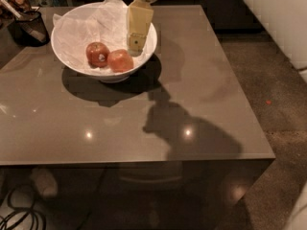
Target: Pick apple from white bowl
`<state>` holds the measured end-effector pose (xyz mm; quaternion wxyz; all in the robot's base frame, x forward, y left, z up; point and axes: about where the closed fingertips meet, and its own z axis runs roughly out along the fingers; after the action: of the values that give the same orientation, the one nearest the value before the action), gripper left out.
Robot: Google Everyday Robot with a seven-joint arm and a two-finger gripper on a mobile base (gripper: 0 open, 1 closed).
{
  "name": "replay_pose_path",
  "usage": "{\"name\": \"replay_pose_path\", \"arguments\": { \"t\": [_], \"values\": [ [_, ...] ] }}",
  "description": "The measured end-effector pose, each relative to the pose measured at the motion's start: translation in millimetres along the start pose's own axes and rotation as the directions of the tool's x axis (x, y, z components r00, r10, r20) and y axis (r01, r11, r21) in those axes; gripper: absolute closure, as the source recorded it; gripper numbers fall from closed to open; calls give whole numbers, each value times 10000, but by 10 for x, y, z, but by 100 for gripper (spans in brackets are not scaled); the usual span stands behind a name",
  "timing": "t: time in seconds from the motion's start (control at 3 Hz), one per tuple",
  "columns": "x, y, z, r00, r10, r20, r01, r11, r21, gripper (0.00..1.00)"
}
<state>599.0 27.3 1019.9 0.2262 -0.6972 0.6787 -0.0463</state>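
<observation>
The gripper (135,45) hangs inside the white bowl (67,59), over its right part; whether it is clenched or released cannot be told. The apple (120,60) lies just left of it, nearer the camera, with a darker apple (97,54) beside it, farther left.

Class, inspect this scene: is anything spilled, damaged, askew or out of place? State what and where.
Nothing stands out. The white bowl sits upright on the table, with the apple and the darker apple resting on its crumpled paper. The end effector hangs over the bowl, close to the apple.
</observation>
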Motion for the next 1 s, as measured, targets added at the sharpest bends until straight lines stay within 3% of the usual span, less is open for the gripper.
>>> {"name": "replay_pose_path", "arguments": {
  "t": [0.67, 1.0],
  "values": [
    [-46, -44, 27, 9992, 154, 370, -157, 9998, 76, 0],
    [-192, -155, 162, 9924, 588, 1085, -571, 9982, -187, 0]
  ]
}}
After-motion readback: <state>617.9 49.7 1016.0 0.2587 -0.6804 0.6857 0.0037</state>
